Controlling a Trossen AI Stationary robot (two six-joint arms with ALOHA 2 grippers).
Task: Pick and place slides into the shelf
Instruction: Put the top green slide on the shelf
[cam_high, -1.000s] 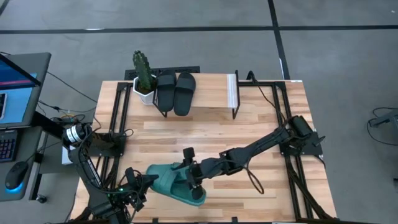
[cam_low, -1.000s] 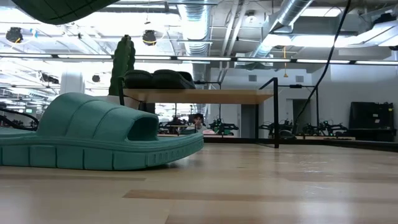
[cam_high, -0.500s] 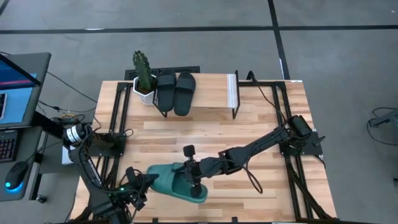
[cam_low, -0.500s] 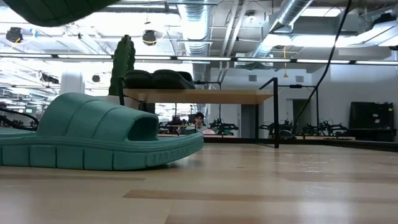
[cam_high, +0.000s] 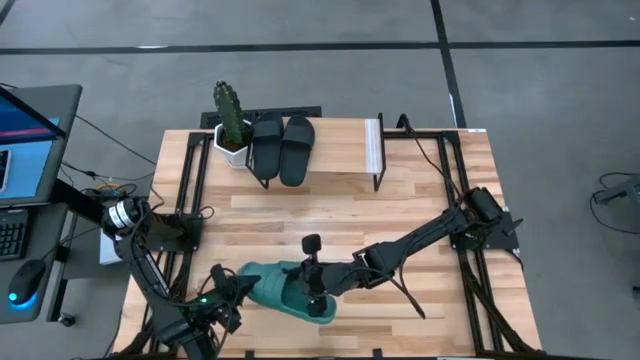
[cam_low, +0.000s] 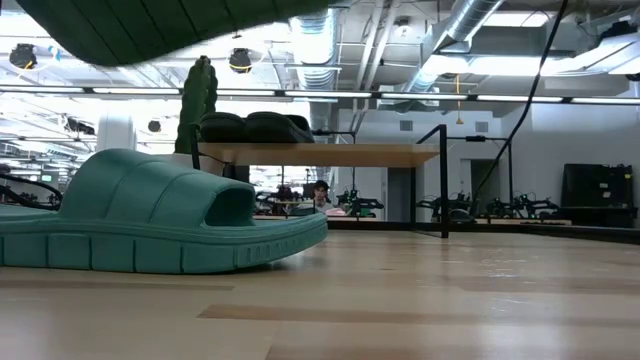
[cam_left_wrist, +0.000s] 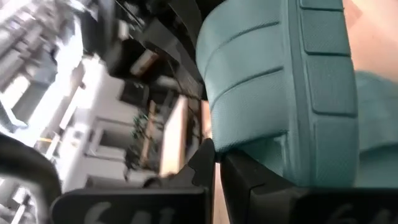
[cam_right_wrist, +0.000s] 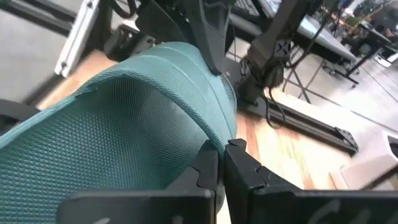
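- Slides: the black pair (cam_high: 282, 146) already lies side by side on the shelf (cam_high: 340, 148) at the far edge of the counter (cam_high: 420, 190), just beside a potted cactus (cam_high: 230, 118). By my reading, half the job is done.
- The teal pair is not yet shelved. One teal slide (cam_low: 150, 215) rests flat on the counter near its front edge; the low view shows its sole fully down.
- A second teal slide (cam_high: 285, 288) is held off the counter near the front; its ribbed sole (cam_low: 160, 25) hangs at the top of the low view.
- Right claw (cam_high: 316, 290): the arm reaches across from the right side, stretched low and long. Its fingers are pinched tight on the teal slide's strap edge (cam_right_wrist: 155, 124).
- Left claw (cam_high: 228, 296): it sits at the front left corner, closed narrow, with its fingertips against the slide's strap edge. Whether it truly grips the strap I cannot tell.
- Judged remaining: carry this slide back to the shelf, then fetch the other teal one.
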